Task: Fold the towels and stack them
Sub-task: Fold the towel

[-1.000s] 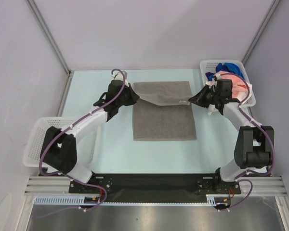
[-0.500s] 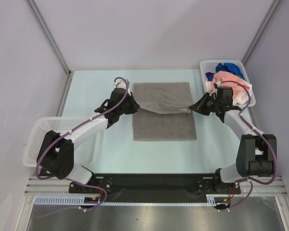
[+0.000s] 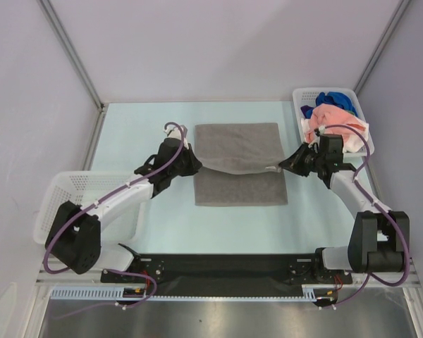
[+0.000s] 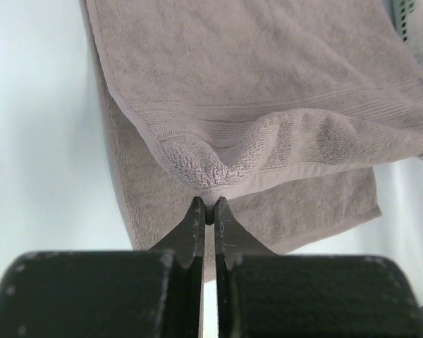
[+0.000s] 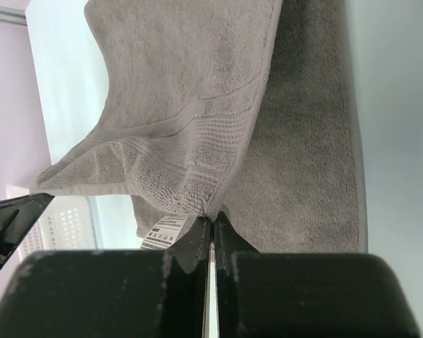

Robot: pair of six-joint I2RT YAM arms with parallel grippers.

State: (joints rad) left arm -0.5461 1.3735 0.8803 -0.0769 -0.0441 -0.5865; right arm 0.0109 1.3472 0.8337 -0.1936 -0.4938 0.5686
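Grey towel (image 3: 238, 184) mid-bench (image 3: 127, 134): lower layer flat, one hemmed edge raised above it and sagging between two pinch points. Left end effector (image 4: 209, 211) clenched on the left corner, right end effector (image 5: 211, 220) clenched on the right corner beside the tag (image 5: 166, 231). Step looks like the first half-fold. Next: bring both corners level to the near edge, lay them square, release. Looped terry, flat woven band along the hem. Heap of towels (image 3: 331, 113), blue and salmon, in lattice basket (image 3: 297, 98) far right; second basket (image 3: 53, 193) near left
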